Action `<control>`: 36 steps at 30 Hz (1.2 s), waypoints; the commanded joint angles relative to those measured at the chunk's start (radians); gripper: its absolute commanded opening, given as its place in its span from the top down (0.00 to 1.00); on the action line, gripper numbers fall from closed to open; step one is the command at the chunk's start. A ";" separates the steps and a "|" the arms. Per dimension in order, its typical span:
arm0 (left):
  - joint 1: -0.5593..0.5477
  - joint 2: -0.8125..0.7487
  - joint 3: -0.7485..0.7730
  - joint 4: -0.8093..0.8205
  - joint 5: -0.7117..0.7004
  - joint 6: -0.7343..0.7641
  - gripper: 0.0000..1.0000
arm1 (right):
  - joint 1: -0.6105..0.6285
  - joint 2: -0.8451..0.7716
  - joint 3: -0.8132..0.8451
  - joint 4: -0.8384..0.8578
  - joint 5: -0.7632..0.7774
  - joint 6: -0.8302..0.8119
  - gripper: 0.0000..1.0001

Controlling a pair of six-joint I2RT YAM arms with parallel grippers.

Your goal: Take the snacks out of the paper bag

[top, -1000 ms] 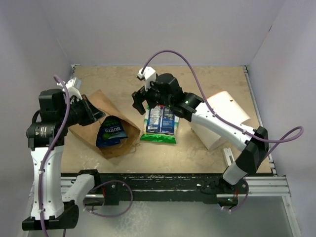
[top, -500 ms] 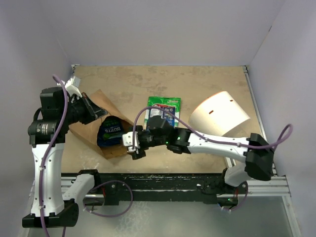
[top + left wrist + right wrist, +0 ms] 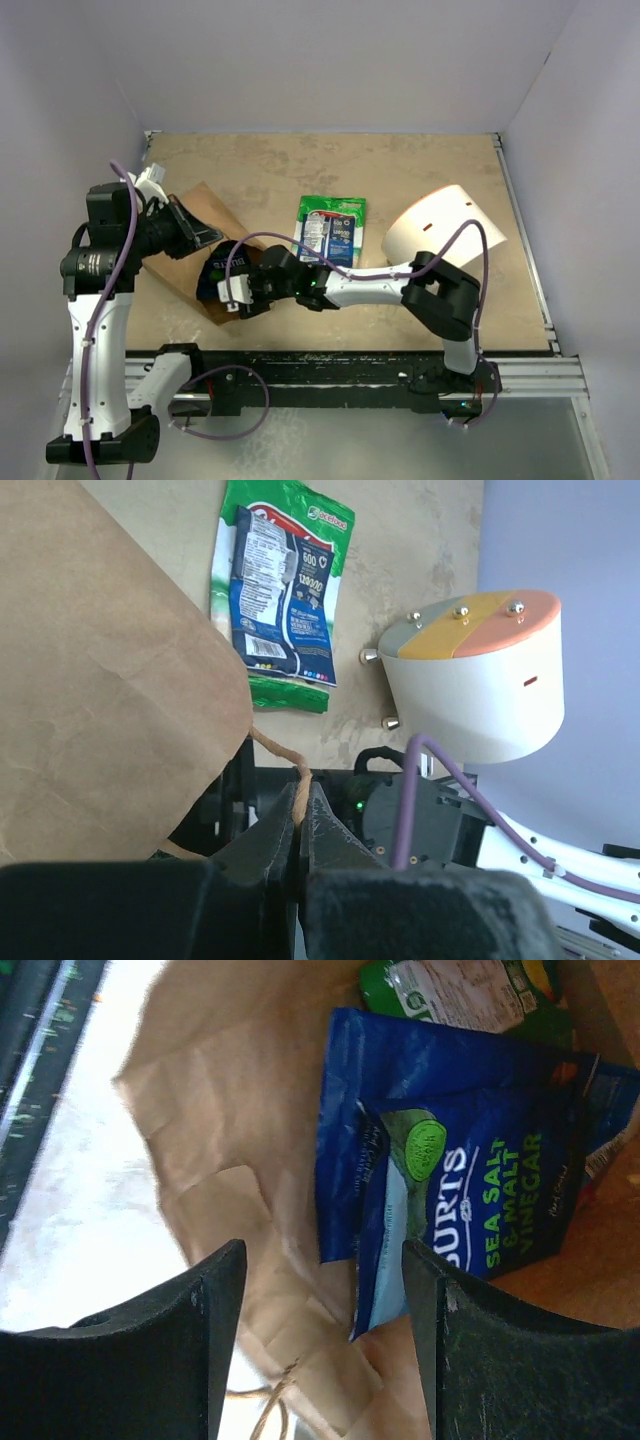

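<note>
While the paper bag (image 3: 100, 680) lies on the table (image 3: 400, 170), a blue packet (image 3: 470, 1200) inside reads "BURTS SEA SALT & MALT VINEGAR" under the spread right gripper (image 3: 320, 1260); a green packet (image 3: 285, 590) with a blue one on top lies outside, and the left gripper (image 3: 300, 820) pinches the bag's twisted handle (image 3: 285, 760).

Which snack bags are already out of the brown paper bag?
The green packet and the blue one on top of it, lying flat on the table. The blue Burts packets are still inside the paper bag.

Creased matt paper bag (image 3: 230, 1130), glossy blue packets (image 3: 480, 1210), glossy green packet (image 3: 285, 590), smooth white cylinder (image 3: 480, 690)
</note>
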 commanded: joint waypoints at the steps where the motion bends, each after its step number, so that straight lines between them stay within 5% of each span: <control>1: -0.002 -0.031 0.040 0.045 -0.041 0.001 0.99 | 0.008 0.033 0.071 0.117 0.115 -0.003 0.35; 8: -0.002 0.021 0.093 -0.012 -0.024 0.086 1.00 | 0.010 0.141 0.096 0.232 0.261 -0.061 0.45; 22: -0.002 0.087 0.148 -0.058 -0.016 0.166 1.00 | 0.010 0.280 0.190 0.343 0.348 -0.109 0.45; 36: -0.002 0.071 0.150 -0.044 -0.036 0.158 1.00 | 0.009 0.239 0.205 0.246 0.207 0.021 0.88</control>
